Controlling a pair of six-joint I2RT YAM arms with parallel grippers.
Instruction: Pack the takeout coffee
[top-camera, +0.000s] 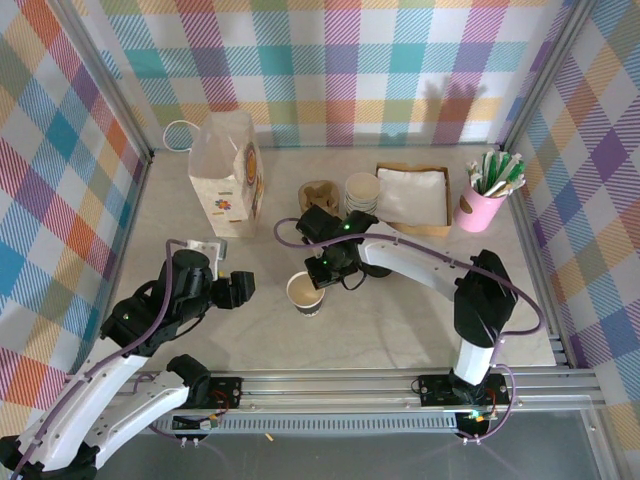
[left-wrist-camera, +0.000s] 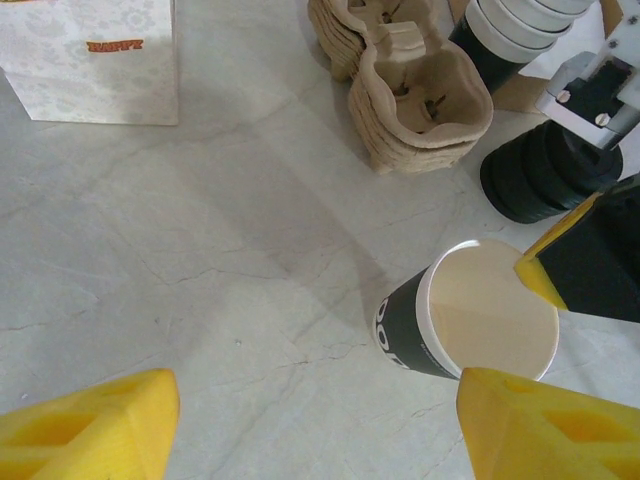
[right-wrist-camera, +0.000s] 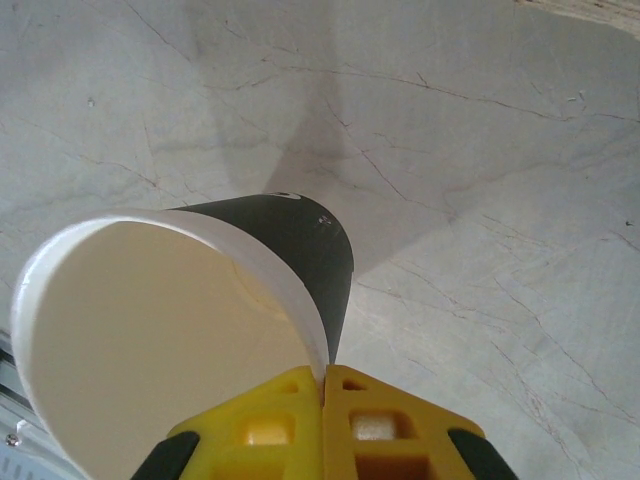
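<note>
The takeout coffee cup (top-camera: 305, 293) stands upright mid-table, a dark grey paper cup with a white rim and an open top. My right gripper (top-camera: 326, 274) reaches it from the back right. In the right wrist view the right gripper (right-wrist-camera: 325, 372) is shut on the cup (right-wrist-camera: 290, 250), its wall pinched at the rim between the yellow fingers. My left gripper (top-camera: 244, 288) hovers to the cup's left. In the left wrist view the left gripper (left-wrist-camera: 318, 425) is open with bare table between its fingertips, and the cup (left-wrist-camera: 402, 328) sits ahead to the right, outside them.
A white paper bag (top-camera: 228, 175) stands at the back left. Behind the cup are stacked pulp cup carriers (left-wrist-camera: 415, 100), a stack of white-rimmed cups (top-camera: 362, 190) and a low pile of black lids (left-wrist-camera: 545, 175). A napkin tray (top-camera: 413, 195) and a pink pot (top-camera: 480, 208) stand at the back right.
</note>
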